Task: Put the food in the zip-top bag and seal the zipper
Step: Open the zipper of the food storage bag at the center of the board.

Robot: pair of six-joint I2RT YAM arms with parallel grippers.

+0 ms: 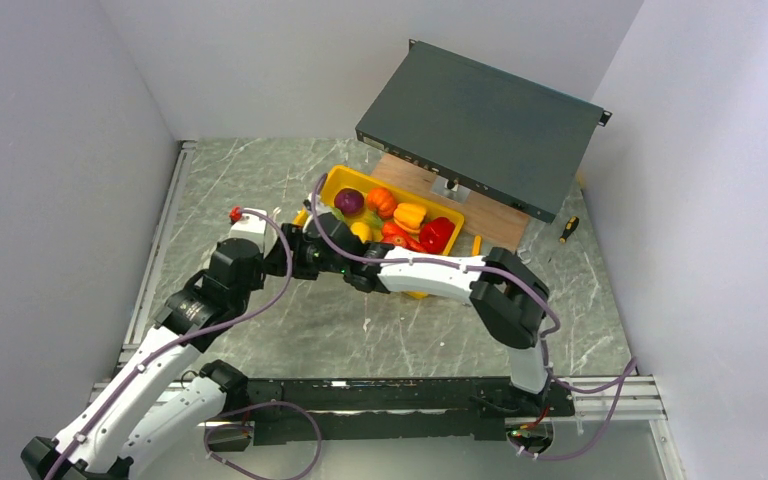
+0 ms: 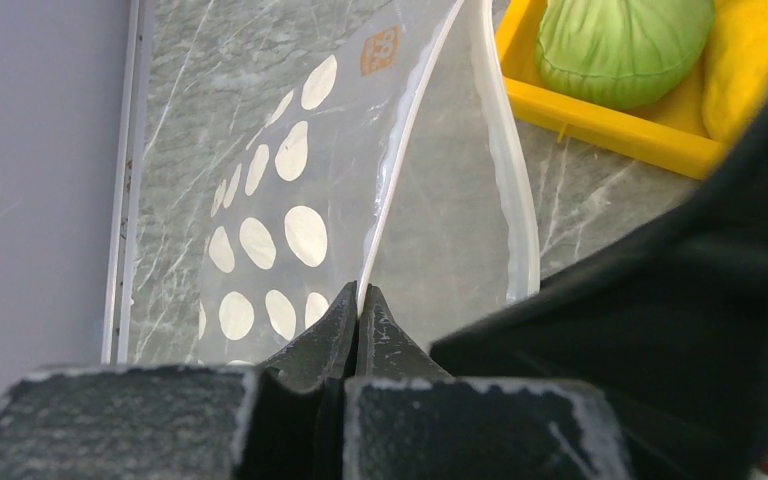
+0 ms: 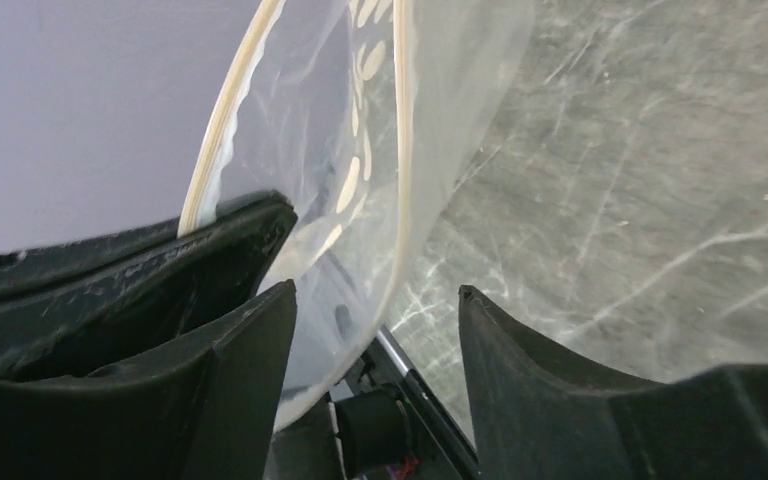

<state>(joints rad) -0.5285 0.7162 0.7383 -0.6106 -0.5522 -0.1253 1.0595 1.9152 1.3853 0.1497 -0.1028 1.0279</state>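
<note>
The clear zip-top bag (image 2: pixel 280 230), printed with white dots, is held up above the table. My left gripper (image 2: pixel 358 297) is shut on its zipper strip (image 2: pixel 400 150) at the mouth edge. My right gripper (image 3: pixel 375 295) is open, and the bag's other mouth edge (image 3: pixel 400 150) hangs between its fingers, close to the left finger (image 3: pixel 260 330). The food lies in the yellow tray (image 1: pixel 345 174): purple (image 1: pixel 349 201), orange (image 1: pixel 381 200), yellow (image 1: pixel 410 215) and red (image 1: pixel 437 233) pieces. A green round piece (image 2: pixel 620 45) shows in the left wrist view. Both grippers meet left of the tray (image 1: pixel 300 245); the bag barely shows there.
A dark grey flat box (image 1: pixel 480 125) leans over a wooden board (image 1: pixel 470 212) behind the tray. A screwdriver (image 1: pixel 568 228) lies at the right. White walls close in the left, back and right sides. The right arm (image 2: pixel 680 300) crosses close beside the left gripper.
</note>
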